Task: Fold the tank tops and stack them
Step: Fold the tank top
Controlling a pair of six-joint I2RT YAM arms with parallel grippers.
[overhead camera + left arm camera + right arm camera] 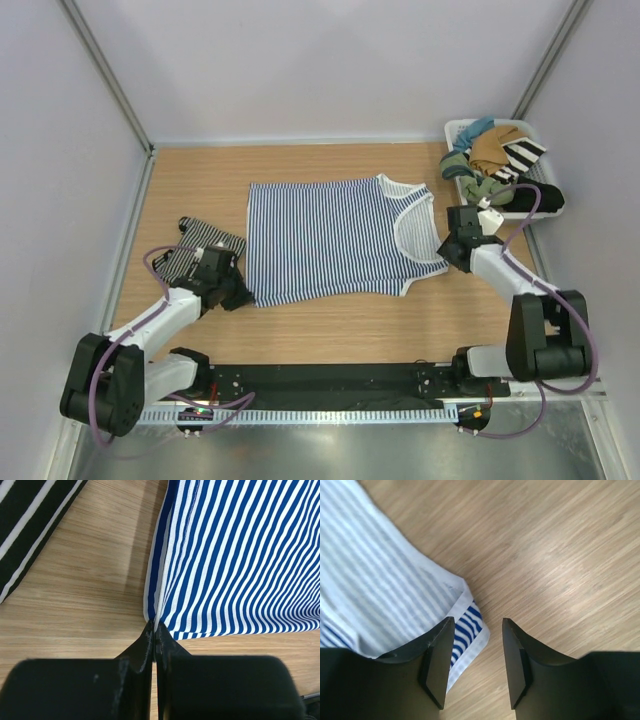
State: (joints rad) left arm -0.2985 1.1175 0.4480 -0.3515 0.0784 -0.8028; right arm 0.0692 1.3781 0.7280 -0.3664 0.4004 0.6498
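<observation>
Wooden table (340,330), nothing stacked yet: blue-and-white tank top (330,240) flat, unfolded; black-and-white tank top (195,245) folded alongside. Left gripper (153,629) pinching hem corner, right gripper (477,624) spread at strap.

Left pincer (153,629) clamped closed, right pincer (477,630) with jaws apart, both arms reaching forward.

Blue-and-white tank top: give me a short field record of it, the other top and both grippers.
blue-and-white tank top: spread flat mid-table, neckline toward the right
black-and-white tank top: folded, to its left, wood showing between them
left gripper: shut on the blue top's near left hem corner
right gripper: open, over a strap end
basket: far right corner, holding other clothes
</observation>
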